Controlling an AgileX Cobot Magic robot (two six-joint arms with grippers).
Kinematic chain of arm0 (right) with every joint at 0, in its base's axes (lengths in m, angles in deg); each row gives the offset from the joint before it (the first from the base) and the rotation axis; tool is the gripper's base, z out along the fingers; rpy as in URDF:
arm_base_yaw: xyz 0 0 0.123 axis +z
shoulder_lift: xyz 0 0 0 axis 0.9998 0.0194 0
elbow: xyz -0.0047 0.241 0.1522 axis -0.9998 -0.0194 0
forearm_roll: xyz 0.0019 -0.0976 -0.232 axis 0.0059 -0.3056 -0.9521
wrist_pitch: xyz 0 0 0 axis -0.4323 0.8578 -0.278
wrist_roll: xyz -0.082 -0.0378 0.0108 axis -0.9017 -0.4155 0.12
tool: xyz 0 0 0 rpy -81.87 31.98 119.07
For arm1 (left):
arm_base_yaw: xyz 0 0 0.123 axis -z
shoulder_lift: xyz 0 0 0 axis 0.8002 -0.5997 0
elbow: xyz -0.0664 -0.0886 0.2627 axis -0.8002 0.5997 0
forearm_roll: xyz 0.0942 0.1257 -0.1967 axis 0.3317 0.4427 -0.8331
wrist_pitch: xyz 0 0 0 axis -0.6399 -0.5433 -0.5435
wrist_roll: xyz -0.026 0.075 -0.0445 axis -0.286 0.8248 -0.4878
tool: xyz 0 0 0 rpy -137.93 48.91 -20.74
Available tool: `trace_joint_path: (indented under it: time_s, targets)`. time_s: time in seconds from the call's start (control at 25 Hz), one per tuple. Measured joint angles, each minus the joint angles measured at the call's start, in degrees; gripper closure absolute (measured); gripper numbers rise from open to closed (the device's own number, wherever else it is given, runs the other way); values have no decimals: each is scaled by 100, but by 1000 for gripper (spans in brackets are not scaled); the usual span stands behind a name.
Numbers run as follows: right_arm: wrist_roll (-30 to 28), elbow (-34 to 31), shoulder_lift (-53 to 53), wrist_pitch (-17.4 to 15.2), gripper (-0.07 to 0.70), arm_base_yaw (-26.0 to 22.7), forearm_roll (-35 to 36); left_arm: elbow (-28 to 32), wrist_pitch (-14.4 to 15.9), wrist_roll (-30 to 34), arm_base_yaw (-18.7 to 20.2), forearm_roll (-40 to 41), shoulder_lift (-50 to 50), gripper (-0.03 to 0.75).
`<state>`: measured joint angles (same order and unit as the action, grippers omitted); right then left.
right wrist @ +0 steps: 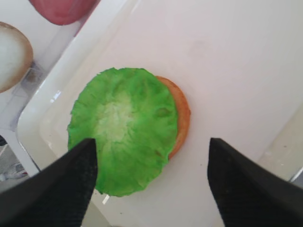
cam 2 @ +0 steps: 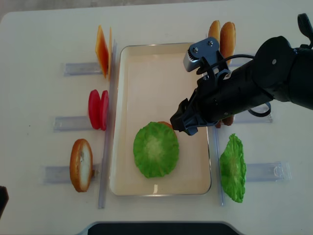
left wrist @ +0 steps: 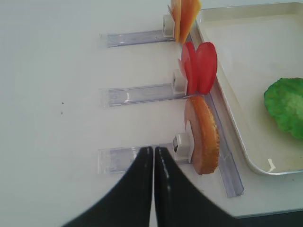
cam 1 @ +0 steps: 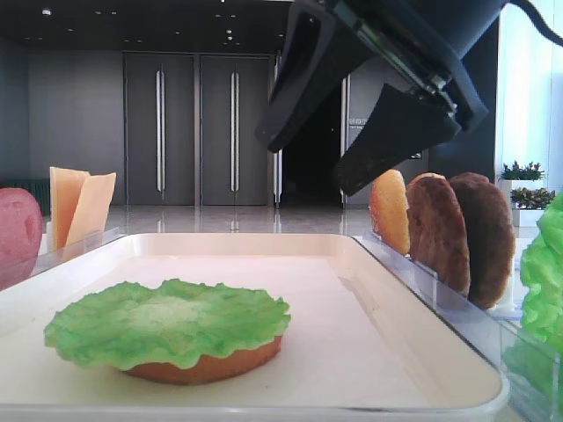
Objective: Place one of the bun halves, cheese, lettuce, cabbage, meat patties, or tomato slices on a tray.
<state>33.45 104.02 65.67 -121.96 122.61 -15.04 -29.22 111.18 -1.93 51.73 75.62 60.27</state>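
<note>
The realsense view is showing the white worktop [cam 2: 39, 29] carrying everything, with the cream tray [cam 2: 146, 58] lying lengthwise in its middle. Over the tray's right rim the right arm is reaching in, and its right gripper [cam 2: 182, 122] is hovering above the tray with its jaws spread wide and holding nothing; the right wrist view is showing both dark fingers [right wrist: 71, 179] standing apart on either side of the food below. A lettuce leaf [cam 2: 156, 149] is lying in the near half of the tray, draped over a bun half [right wrist: 182, 116] whose orange edge is peeking out on one side. Another lettuce leaf [cam 2: 232, 169] is standing beside the tray's right rim near the worktop's front edge. Along the tray's left rim, cheese slices [cam 2: 102, 49], tomato slices [cam 2: 98, 108] and a second bun half [cam 2: 80, 164] are standing upright. The left gripper [left wrist: 153, 156] is hovering well above the worktop with its fingers pressed together, off to the left of that bun half.
</note>
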Motion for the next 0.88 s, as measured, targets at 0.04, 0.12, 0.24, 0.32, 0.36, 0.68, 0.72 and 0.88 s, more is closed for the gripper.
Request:
trace_joint_path:
  time_s: [0.04, 0.12, 0.24, 0.32, 0.36, 0.68, 0.72, 0.88]
  targets:
    - [162, 0, -61, 24, 131, -6, -182, 0, 0, 0, 0, 0, 0, 715]
    - [471, 0, -186, 24, 129, -6, -603, 0, 0, 0, 0, 0, 0, 715]
    - [1148, 0, -441, 6, 129, -13, -1334, 0, 0, 0, 0, 0, 0, 715]
    - [1752, 0, -654, -58, 129, -83, -1910, 0, 0, 0, 0, 0, 0, 715]
    - [2117, 22, -736, -128, 129, -150, -2274, 0, 0, 0, 0, 0, 0, 715]
    - [3881, 763, -1427, -1445, 129, -1455, -4390, 0, 0, 0, 0, 0, 0, 715]
    - [3970, 835, -1514, -1587, 129, -1691, -4519, 0, 0, 0, 0, 0, 0, 715]
    - [4106, 914, -1778, -1984, 129, -2694, -4748, 0, 0, 0, 0, 0, 0, 715]
